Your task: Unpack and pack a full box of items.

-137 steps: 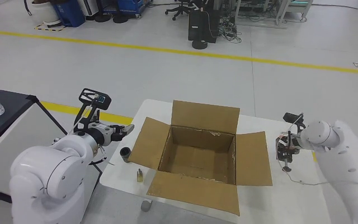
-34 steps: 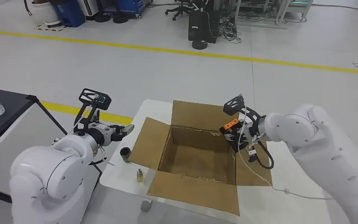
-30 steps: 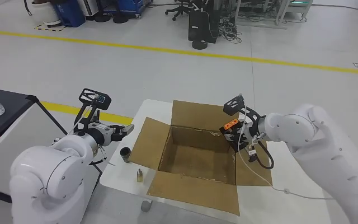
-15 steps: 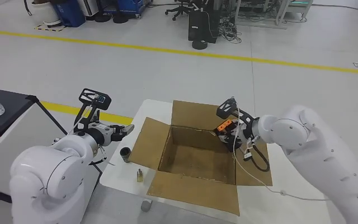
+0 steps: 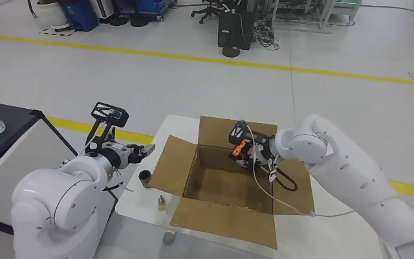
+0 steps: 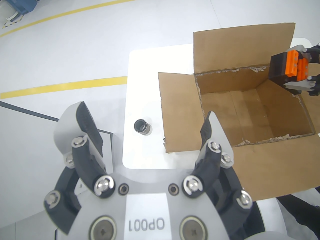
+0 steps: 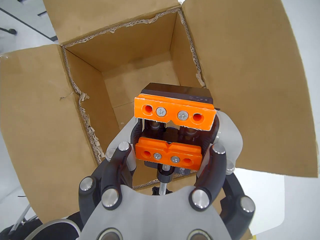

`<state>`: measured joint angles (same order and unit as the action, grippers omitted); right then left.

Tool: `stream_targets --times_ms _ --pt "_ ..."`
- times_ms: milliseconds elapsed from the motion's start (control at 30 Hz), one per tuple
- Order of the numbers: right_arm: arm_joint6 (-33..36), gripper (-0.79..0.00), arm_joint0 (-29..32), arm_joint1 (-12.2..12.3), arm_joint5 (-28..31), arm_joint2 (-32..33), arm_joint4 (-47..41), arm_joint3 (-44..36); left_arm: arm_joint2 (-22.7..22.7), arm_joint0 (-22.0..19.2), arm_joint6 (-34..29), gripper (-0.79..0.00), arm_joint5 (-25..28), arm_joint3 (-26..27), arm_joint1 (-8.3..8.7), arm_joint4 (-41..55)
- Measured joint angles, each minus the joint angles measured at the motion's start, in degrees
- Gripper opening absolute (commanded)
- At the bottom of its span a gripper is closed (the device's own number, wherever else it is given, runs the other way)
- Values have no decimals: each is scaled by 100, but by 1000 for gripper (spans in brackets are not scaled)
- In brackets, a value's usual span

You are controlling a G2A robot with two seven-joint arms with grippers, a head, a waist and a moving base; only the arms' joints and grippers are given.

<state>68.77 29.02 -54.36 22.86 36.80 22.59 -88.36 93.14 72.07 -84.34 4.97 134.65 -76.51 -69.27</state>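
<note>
Left pincer (image 6: 146, 116): released, nothing between the fingers, hanging off the tabletop's (image 5: 187, 126) left edge.

Near that left edge: a short black tube (image 6: 142, 127) standing on end. Closer to the front-left corner is a small bottle (image 5: 161, 202); it is too small to make out, possibly a glass vial.

Centre: box (image 5: 294, 184), all four flaps folded out, cardboard floor showing, ragged torn rims.

Right pincer (image 7: 175, 136): clenched on the vise (image 7: 175, 112), held above the box's opening close to the far wall, toward the far-right corner.

Vise: black block body with two orange faces, each with two screws and two holes. A threaded screw runs back toward the pincer's palm. The faces stand slightly apart.

Judged step: packing, with the vise on its way in. The next move calls for a straight descent clear of the far wall and rim, the vise set flat on the box floor, then release. The tube and bottle look set to follow.
</note>
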Motion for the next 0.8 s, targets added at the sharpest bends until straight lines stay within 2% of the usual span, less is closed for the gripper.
stream_targets --times_ms 167,533,800 --pt "-141 -785 -203 -231 204 -397 114 323 0 0 0 0 0 0 0 0" --pt "-404 -785 -346 -573 1115 -948 345 851 0 0 0 0 0 0 0 0" --pt "-564 -785 -375 -760 1146 -1187 753 1134 0 0 0 0 0 0 0 0"
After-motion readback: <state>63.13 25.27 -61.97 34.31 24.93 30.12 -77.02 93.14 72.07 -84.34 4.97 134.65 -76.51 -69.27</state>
